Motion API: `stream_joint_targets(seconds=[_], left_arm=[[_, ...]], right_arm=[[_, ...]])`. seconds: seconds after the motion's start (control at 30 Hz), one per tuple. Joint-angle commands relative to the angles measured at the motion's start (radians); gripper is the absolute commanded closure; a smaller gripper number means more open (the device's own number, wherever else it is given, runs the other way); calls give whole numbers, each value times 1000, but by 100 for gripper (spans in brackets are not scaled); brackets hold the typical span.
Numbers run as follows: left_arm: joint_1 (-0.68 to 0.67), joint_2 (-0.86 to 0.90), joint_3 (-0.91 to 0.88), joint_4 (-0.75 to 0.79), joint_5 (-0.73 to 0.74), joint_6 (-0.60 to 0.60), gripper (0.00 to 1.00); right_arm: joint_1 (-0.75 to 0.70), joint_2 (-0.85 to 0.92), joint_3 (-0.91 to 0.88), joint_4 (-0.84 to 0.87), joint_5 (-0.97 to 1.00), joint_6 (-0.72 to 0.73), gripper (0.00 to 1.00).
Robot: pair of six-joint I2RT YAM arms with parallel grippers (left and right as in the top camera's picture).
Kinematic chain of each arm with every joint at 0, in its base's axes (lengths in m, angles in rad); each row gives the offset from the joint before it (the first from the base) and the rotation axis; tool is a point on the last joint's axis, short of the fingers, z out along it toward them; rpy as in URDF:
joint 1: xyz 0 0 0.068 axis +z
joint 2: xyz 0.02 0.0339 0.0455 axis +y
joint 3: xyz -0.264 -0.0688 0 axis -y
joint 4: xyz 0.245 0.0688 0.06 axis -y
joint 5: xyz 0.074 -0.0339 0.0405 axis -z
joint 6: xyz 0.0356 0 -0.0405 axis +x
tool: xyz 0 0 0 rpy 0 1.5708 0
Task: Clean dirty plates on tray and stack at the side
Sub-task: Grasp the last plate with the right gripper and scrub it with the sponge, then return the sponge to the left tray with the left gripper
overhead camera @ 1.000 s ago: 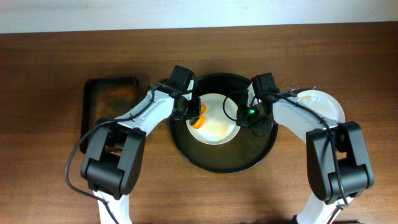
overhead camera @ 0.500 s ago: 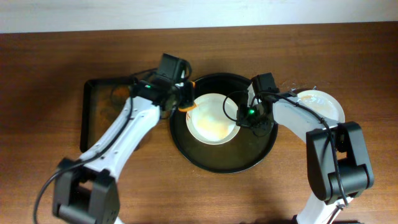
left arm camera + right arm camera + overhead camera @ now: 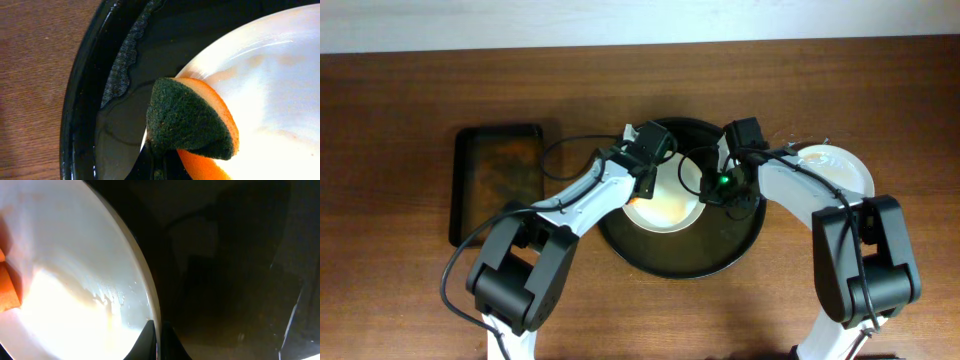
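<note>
Here the left tool (image 3: 638, 188) clamps a folded sponge (image 3: 190, 120), rough green over orange foam. The right tool (image 3: 156, 342) pinches the thin rim of the glossy white plate (image 3: 272, 80).

The round black tray (image 3: 715, 250) sat at the centre of the wooden table (image 3: 400, 100), holding a white plate (image 3: 670, 208) near its middle. The left gripper (image 3: 645, 172) was at the plate's 10 o'clock edge with a sliver of orange sponge (image 3: 632, 199) under it, the right gripper (image 3: 723, 186) at its 3 o'clock rim. Another white plate (image 3: 845, 165) lay at the tray's 3 o'clock, and a rectangular brown tray (image 3: 500, 185) at 9 o'clock.
</note>
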Motion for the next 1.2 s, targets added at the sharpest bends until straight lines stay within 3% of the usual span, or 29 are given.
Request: stream_joint_targets(seconds=[0.0,0.43,0.67,0.83,0.93,1.07,1.17], left_arm=[[36,18,3,-32,-219,16,100],[47,-174,24,-129,-230,14,100],[254,-323,23,-195,257,-17,100],[544,-322,11,-194,656,170,100],[786,-298,-13,-194,1000,346,100],[993,-175,-70,-192,1267,466,100],[1067,16,-81,-187,1368,507,100]], right_arm=[[10,39,-49,-37,58,-6,96],[9,39,-49,-49,65,-6,96],[9,39,-49,-49,65,-6,92],[9,39,-49,-52,66,-7,93],[9,39,-49,-52,66,-7,93],[9,39,-49,-52,66,-7,93],[9,39,-49,-52,66,-7,93]])
